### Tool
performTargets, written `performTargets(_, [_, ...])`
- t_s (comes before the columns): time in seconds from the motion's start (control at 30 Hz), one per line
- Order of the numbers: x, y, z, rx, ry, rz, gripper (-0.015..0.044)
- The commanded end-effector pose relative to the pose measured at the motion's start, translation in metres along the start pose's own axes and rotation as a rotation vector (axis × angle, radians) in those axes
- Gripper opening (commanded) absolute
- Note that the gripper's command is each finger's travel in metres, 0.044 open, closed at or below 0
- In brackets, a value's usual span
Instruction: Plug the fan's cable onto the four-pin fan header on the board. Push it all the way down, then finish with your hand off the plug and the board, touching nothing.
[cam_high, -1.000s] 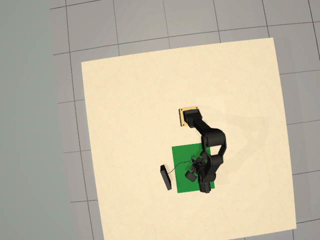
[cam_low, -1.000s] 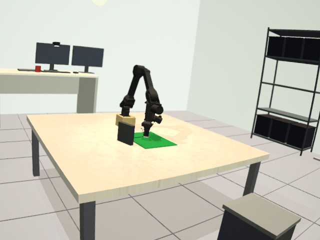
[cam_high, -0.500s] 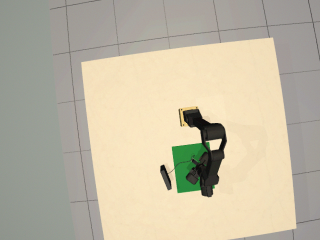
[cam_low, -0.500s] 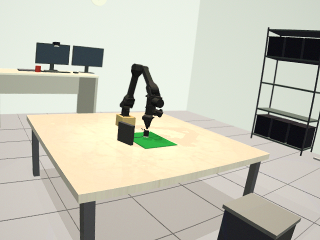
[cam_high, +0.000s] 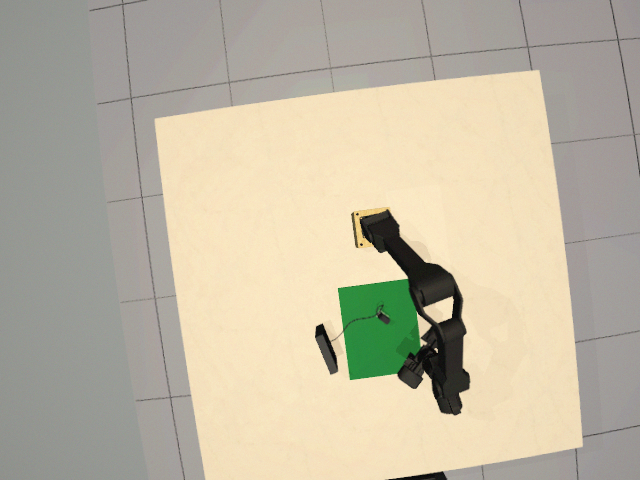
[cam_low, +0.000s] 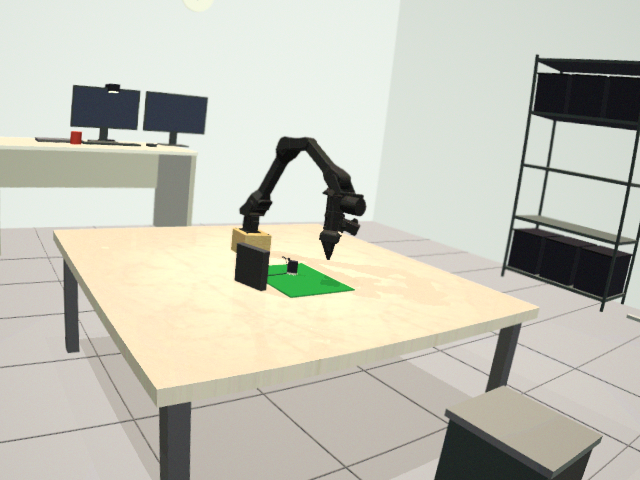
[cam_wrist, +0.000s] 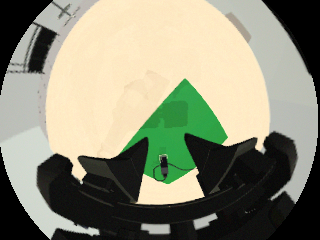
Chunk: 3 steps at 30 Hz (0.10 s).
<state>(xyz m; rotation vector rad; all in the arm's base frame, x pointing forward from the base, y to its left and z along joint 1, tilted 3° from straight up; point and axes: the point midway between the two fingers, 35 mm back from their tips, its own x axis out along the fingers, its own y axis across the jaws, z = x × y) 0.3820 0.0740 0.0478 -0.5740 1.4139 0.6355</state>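
Observation:
The green board (cam_high: 369, 356) (cam_low: 310, 285) (cam_wrist: 183, 103) lies flat on the table. The small dark plug (cam_high: 383, 316) (cam_low: 292, 266) (cam_wrist: 163, 162) stands upright on the board near its middle. A thin cable (cam_high: 351, 323) runs from it to the black fan (cam_high: 326, 348) (cam_low: 251, 267), which stands on edge just off the board's left side. My gripper (cam_high: 416, 361) (cam_low: 327, 253) (cam_wrist: 166, 138) is open and empty. It hangs in the air above the board's right part, clear of the plug and the board. In the wrist view the plug shows low between the spread fingers, well below them.
The arm's base sits on a tan block (cam_high: 357, 227) (cam_low: 242, 238) behind the board. Beyond the table (cam_high: 258, 206) (cam_low: 180, 320) stand a desk with monitors (cam_low: 103, 155) and a dark shelf rack (cam_low: 578, 175), and on its near side a stool (cam_low: 516, 434).

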Motion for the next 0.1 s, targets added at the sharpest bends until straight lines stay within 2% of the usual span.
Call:
performTargets(0.0, [0.001, 0.0024, 0.0111, 0.011, 0.007, 0.005, 0.026])
performTargets(0.07, [0.001, 0.0024, 0.0111, 0.011, 0.007, 0.005, 0.026])
